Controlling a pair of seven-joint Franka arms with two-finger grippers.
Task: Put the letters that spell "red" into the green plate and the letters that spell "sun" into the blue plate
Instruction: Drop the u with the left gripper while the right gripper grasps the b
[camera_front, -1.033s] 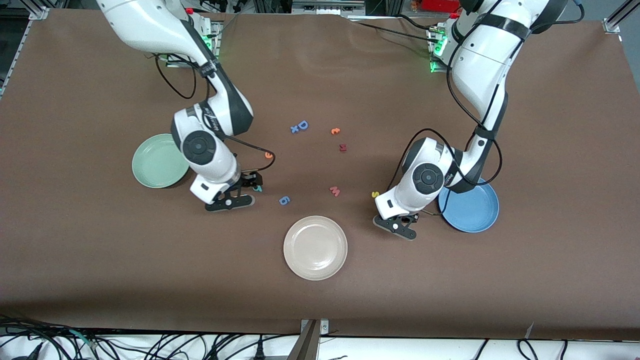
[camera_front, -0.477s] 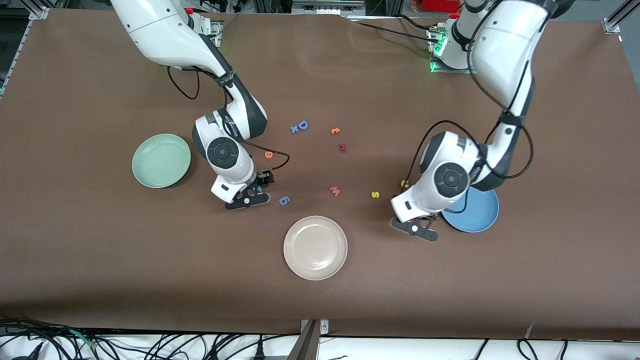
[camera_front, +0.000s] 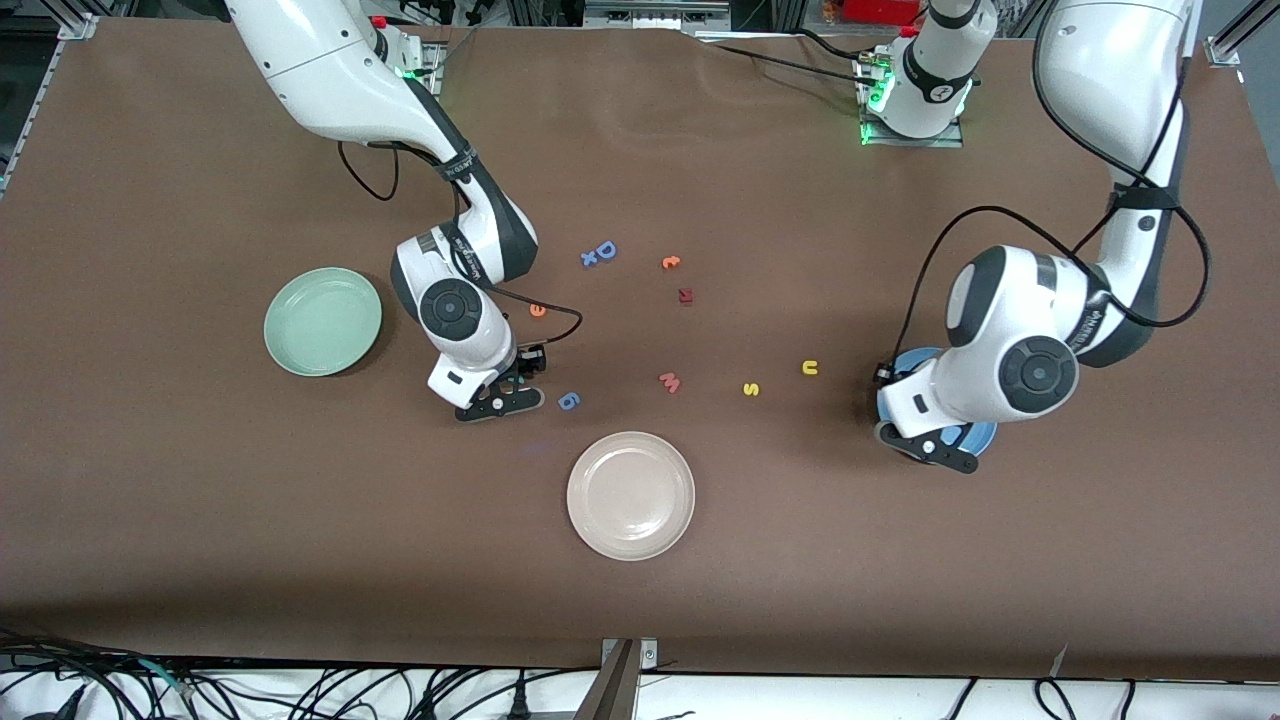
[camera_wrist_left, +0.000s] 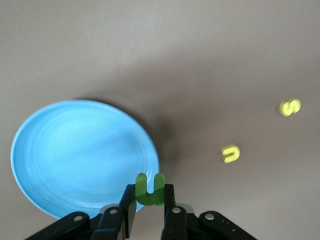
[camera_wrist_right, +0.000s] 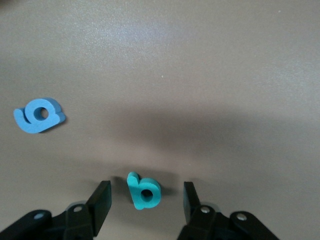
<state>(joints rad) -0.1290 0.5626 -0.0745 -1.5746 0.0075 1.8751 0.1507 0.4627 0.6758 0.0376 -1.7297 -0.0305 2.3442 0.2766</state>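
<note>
Our left claw (camera_wrist_left: 148, 206) holds the green letter (camera_wrist_left: 149, 189) over the blue plate's (camera_wrist_left: 60, 150) rim; we should move inward before releasing. Our right claw (camera_wrist_right: 145, 201), open, straddles the teal d (camera_wrist_right: 144, 191) on the table (camera_front: 900, 560); close squarely.

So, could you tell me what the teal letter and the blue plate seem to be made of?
Teal letter: probably foam; thick, matte, soft rounded edges. Blue plate: likely plastic or glazed ceramic; smooth, faintly glossy, with a raised rim. The look does not settle which.

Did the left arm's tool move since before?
Yes. The left tool carried the green letter toward the left arm's end, now over the blue plate.
</note>
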